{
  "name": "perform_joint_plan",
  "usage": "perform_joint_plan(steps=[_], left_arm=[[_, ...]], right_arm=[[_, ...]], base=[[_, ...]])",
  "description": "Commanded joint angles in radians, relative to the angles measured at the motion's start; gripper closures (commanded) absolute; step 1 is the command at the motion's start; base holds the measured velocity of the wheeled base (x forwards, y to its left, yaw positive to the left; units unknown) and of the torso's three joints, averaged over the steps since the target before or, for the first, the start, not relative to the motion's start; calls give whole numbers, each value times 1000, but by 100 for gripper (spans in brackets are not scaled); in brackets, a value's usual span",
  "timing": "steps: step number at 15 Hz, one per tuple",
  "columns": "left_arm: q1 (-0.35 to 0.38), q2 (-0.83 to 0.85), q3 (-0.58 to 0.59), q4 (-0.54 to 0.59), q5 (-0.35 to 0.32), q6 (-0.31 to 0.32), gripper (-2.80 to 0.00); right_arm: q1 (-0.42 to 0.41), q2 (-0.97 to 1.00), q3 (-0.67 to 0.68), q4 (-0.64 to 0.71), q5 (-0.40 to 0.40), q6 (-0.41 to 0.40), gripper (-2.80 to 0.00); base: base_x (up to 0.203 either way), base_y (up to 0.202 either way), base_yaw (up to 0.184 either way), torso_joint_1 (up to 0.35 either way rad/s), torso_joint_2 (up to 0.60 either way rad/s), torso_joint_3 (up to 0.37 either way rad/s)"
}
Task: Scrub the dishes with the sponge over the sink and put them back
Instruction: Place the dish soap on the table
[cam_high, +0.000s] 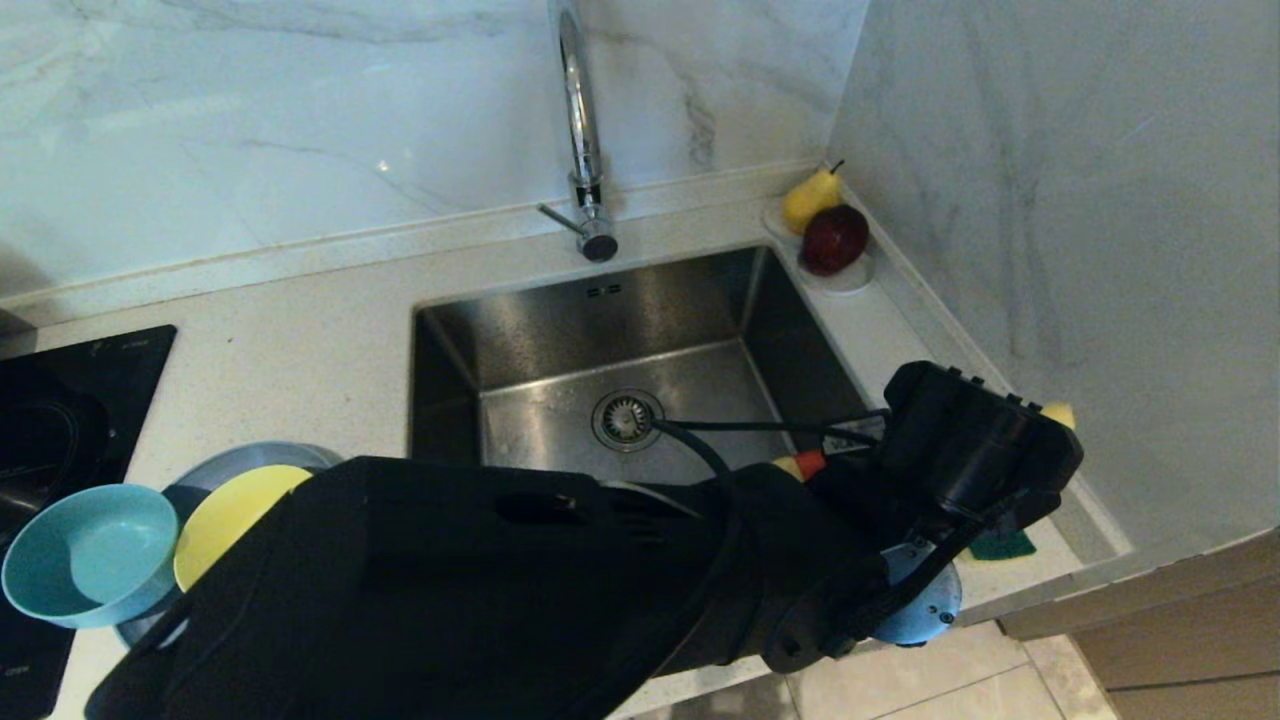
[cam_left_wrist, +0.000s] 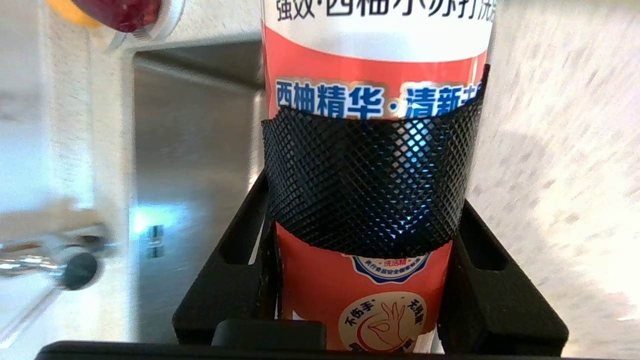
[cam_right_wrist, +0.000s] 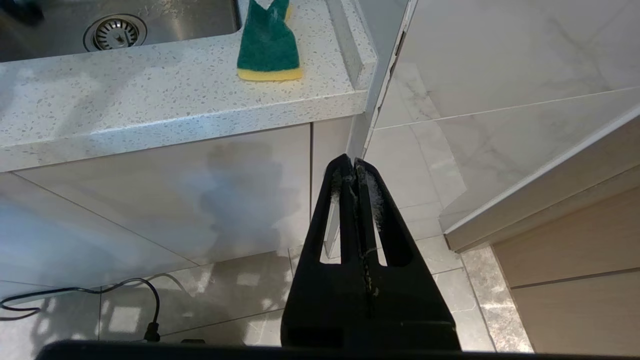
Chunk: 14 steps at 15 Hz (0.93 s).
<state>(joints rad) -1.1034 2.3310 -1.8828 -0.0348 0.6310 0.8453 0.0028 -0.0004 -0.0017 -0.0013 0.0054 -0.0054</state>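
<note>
My left gripper is shut on an orange and white dish soap bottle with a black mesh band, held above the counter to the right of the sink. The left arm crosses the front of the head view. The sponge, green side up over yellow, lies on the counter's right front corner. The teal bowl and the yellow bowl rest on the grey-blue plate left of the sink. My right gripper hangs shut and empty just beyond the counter's front edge.
A chrome tap rises behind the sink, and the drain strainer sits in its middle. A white saucer with a pear and an apple stands in the back right corner. A black hob lies at far left. A marble wall bounds the right.
</note>
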Motion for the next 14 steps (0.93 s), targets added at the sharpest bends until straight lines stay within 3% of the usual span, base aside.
perform_joint_plan(steps=[1, 9, 14], left_arm=[[0, -48, 0, 1, -53, -84, 0], [14, -158, 4, -12, -280, -394, 0], [30, -236, 4, -75, -329, -483, 0]], right_arm=[[0, -1, 0, 0, 1, -1, 0], [0, -1, 0, 0, 1, -1, 0], [0, -1, 0, 0, 1, -1, 0]], base=[[0, 0, 0, 0, 0, 0], [0, 0, 0, 0, 0, 0], [0, 0, 0, 0, 0, 0]])
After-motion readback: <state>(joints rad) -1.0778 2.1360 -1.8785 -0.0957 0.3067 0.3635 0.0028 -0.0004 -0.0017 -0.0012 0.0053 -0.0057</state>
